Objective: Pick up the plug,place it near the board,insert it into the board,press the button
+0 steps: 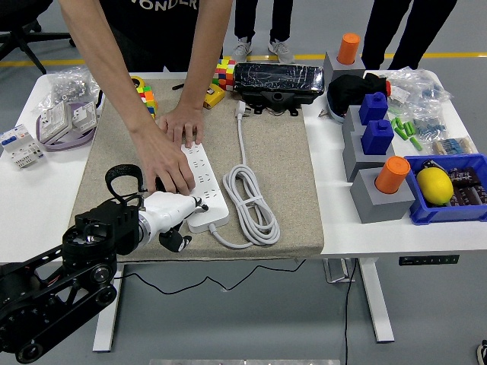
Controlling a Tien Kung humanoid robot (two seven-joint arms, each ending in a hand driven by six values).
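A white power strip lies on the beige mat, running from the middle toward the near edge. Its white cable is coiled to its right and ends in the plug, which lies loose at the mat's far side. My left hand, white with black fingers, sits at the strip's near left end, fingers curled and holding nothing. A person leans over from the far side. One of their hands presses on the strip just beyond my hand, and the other rests at the strip's far end.
Rubik's cubes and a black wrapped box stand at the back. Grey blocks with orange cylinders and blue blocks stand at the right, by a blue bin holding a lemon. Socket parts lie at the far left.
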